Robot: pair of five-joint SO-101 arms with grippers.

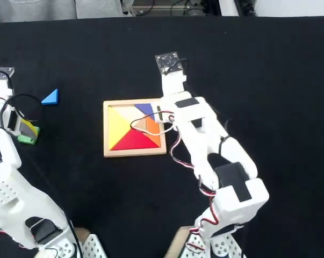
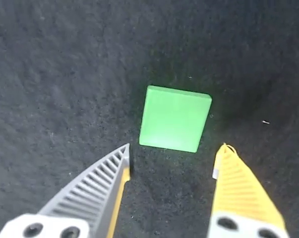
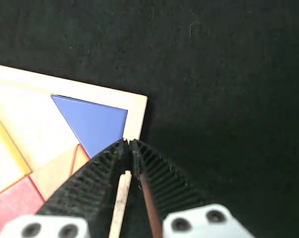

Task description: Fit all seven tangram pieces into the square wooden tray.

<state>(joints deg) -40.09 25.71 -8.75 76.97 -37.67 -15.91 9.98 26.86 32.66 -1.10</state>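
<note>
Already the tray (image 1: 106, 129) holds a yellow triangle (image 1: 117, 124), red triangle (image 1: 136, 141), blue triangle (image 1: 145, 109).

Green square piece (image 2: 174, 118) beyond open end effector (image 2: 175, 157)

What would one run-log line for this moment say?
left tool open at green square | right tool shut over tray corner by blue triangle | light-blue triangle loose on table

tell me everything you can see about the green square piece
The green square is a flat, bright green block with a smooth matte face and one thin side edge showing. It lies flat on the black cloth, well apart from the wooden tray. The left gripper hovers open over it, not touching it.
</note>
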